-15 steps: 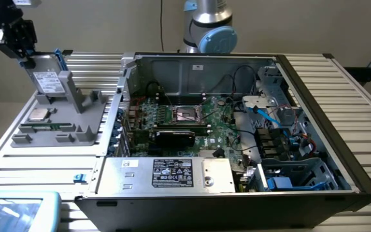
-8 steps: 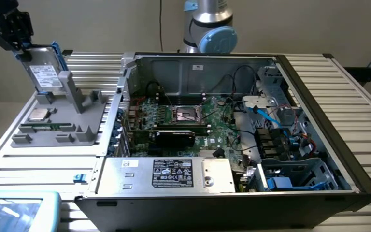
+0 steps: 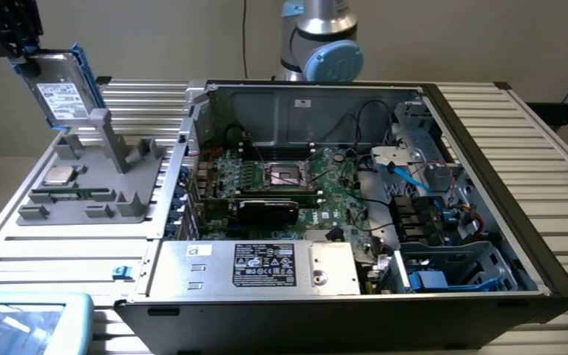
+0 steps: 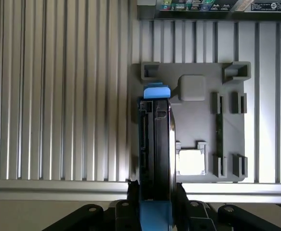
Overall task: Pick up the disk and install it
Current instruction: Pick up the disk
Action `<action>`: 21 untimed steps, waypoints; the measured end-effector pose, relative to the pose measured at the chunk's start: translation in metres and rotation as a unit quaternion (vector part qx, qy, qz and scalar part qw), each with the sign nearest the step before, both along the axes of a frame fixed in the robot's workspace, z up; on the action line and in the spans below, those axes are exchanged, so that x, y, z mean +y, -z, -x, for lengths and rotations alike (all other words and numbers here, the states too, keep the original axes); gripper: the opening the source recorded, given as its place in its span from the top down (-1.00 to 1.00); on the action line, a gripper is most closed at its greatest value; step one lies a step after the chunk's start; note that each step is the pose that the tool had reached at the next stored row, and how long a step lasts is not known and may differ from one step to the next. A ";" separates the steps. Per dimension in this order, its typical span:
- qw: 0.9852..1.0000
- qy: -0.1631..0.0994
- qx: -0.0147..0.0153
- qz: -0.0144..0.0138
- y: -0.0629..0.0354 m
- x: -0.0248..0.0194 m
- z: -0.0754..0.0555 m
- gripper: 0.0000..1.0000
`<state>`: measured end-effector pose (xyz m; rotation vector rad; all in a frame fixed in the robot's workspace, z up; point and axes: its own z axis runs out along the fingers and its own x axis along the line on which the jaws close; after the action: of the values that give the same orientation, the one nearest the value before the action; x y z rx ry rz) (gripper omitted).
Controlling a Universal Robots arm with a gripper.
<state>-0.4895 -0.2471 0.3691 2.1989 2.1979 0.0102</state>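
The gripper (image 3: 20, 46) is closed on the disk (image 3: 62, 92) and holds it in the air above the grey holder (image 3: 116, 185), which lies on the ribbed metal worktop (image 3: 521, 148). In the exterior view the disk hangs upright and a little tilted over the far end of the holder, its white label facing the camera and its blue frame (image 3: 83, 63) along the edge. The lower corner of the disk is close to the top of the holder's upright post (image 3: 112, 140); I cannot tell if they touch. In the wrist view the gripper (image 4: 155, 197) has one finger on each flat side of the disk (image 4: 155, 144), which is seen edge-on, with the holder (image 4: 193, 125) below it. A small square silver chip (image 3: 59, 175) sits in a pocket of the holder, on the exterior view's left of the post, and a thin green memory stick (image 3: 62, 195) lies in a slot of the holder just beside the chip. The open computer case (image 3: 304, 103) stands just beside the holder, on the exterior view's right of it, with the green board and a grey metal box (image 3: 264, 266) with a black label inside.
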 end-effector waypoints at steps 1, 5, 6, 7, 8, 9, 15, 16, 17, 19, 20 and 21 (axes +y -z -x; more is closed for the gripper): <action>1.000 0.000 0.000 0.000 -0.0036 0.0000 0.000 0.25; 1.000 0.000 0.000 0.000 -0.0152 0.0001 -0.001 0.25; 1.000 0.000 -0.001 0.000 -0.0182 0.0002 -0.001 0.25; 1.000 0.000 -0.001 0.000 -0.0218 0.0003 -0.001 0.25; 1.000 0.000 -0.001 0.000 -0.0258 0.0003 -0.001 0.25; 1.000 0.000 -0.001 0.000 -0.0304 0.0004 -0.002 0.25; 1.000 0.000 -0.001 0.000 -0.0575 0.0004 -0.017 0.25; 1.000 0.000 -0.001 0.000 -0.0618 0.0004 -0.022 0.25; 1.000 0.000 -0.001 0.000 -0.0659 0.0004 -0.026 0.25; 1.000 0.000 -0.001 -0.001 -0.0744 0.0004 -0.035 0.25; 1.000 0.000 -0.001 -0.002 -0.0784 0.0004 -0.040 0.25; 1.000 0.000 -0.001 -0.002 -0.0826 0.0004 -0.044 0.25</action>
<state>-0.4453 -0.2467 0.4517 2.2006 2.1996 0.0166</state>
